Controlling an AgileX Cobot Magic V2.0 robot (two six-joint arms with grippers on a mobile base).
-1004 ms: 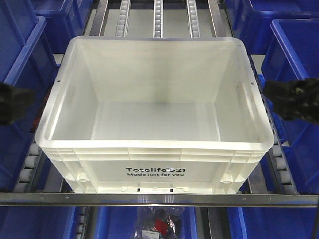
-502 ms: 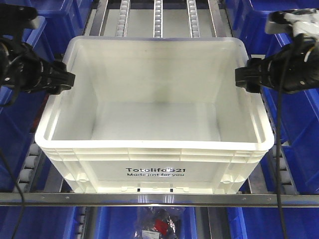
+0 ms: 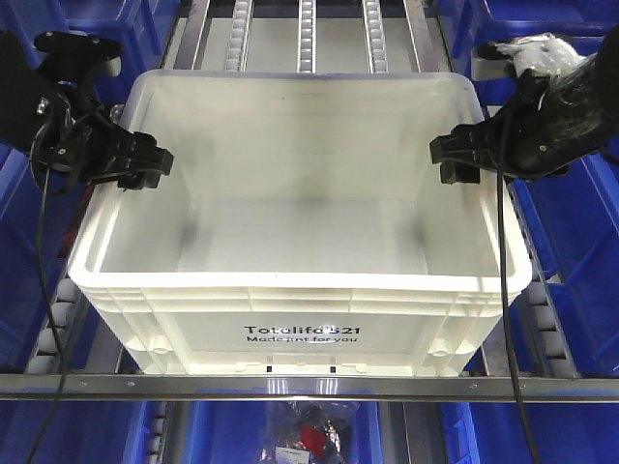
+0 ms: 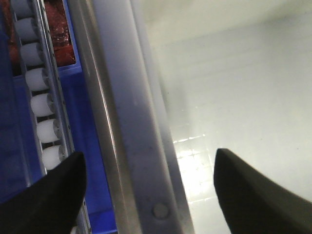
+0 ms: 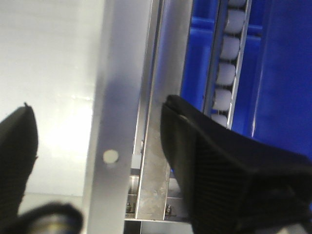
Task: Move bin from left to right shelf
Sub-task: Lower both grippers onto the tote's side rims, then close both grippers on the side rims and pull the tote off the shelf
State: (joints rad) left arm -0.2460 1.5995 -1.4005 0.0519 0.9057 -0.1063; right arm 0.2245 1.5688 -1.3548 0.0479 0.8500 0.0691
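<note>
Bin [image 3: 300, 282]: translucent white plastic | left pincer [image 3: 147, 166], right pincer [image 3: 453, 160]: spread astride rims

Left arm [image 3: 58, 106] seen extended from upper left, right arm [image 3: 556, 116] from upper right, both black, left hand [image 3: 147, 166] and right hand [image 3: 450, 159] turned inward and pointing steeply down, facing each other, fingers [image 4: 44, 195] of each hand spread wide apart
</note>
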